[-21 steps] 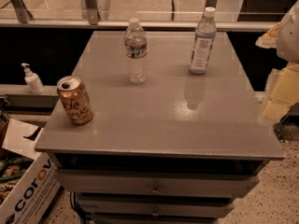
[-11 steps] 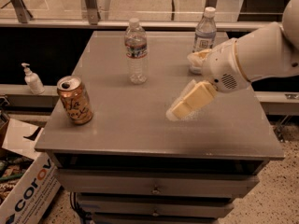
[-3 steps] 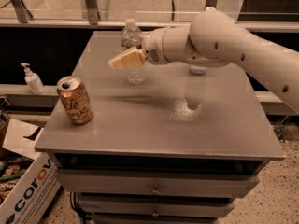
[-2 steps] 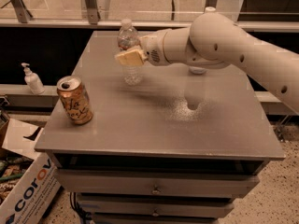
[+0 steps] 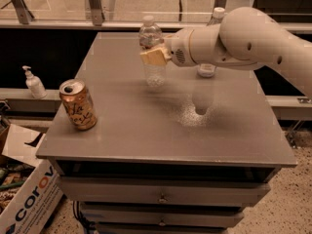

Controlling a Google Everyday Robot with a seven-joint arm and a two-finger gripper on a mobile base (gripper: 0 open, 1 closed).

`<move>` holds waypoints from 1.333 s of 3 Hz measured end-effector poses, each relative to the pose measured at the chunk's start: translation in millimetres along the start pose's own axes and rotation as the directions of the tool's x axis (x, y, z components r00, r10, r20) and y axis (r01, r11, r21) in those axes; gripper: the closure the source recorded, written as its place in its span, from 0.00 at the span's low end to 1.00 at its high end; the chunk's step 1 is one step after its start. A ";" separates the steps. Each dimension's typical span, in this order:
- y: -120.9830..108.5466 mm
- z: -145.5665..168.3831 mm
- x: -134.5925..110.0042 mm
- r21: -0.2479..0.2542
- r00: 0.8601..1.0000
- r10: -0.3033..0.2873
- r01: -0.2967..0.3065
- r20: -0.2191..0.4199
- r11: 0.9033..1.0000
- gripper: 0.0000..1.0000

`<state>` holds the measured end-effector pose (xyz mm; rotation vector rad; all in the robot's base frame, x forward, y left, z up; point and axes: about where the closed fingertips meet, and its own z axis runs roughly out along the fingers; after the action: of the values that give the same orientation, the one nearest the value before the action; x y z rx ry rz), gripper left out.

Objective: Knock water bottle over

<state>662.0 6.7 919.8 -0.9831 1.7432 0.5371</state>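
Note:
The water bottle (image 5: pixel 152 72) is a small clear ribbed plastic bottle with a white cap. It stands at the far middle of the grey table (image 5: pixel 146 130), upright. My gripper (image 5: pixel 154 57) reaches in from the right on the white arm and presses against the bottle's upper middle, covering its label band. The cream-coloured fingers (image 5: pixel 156 56) touch the bottle.
A taller smooth bottle (image 5: pixel 210 69) stands behind my arm at the back right, mostly hidden. An orange-gold drink can (image 5: pixel 78 104) stands upright near the left edge. A white pump dispenser (image 5: pixel 34 83) sits on a ledge left of the table. A cardboard box (image 5: pixel 29 199) is on the floor at lower left.
My gripper has moved left and down against the water bottle. The bottle has shifted right, still about upright.

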 end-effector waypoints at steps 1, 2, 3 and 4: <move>-15.4 -27.2 -11.1 0.002 0.998 -0.038 0.038 -0.041 0.999 1.00; -29.2 -51.2 -29.2 -0.033 0.983 -0.140 0.137 -0.120 0.990 1.00; -24.5 -67.9 -26.9 -0.117 0.940 -0.257 0.236 -0.223 0.965 1.00; -8.8 -84.2 -6.4 -0.218 0.866 -0.367 0.307 -0.340 0.926 1.00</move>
<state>623.4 -58.2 958.6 -1.5529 1.8183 0.2688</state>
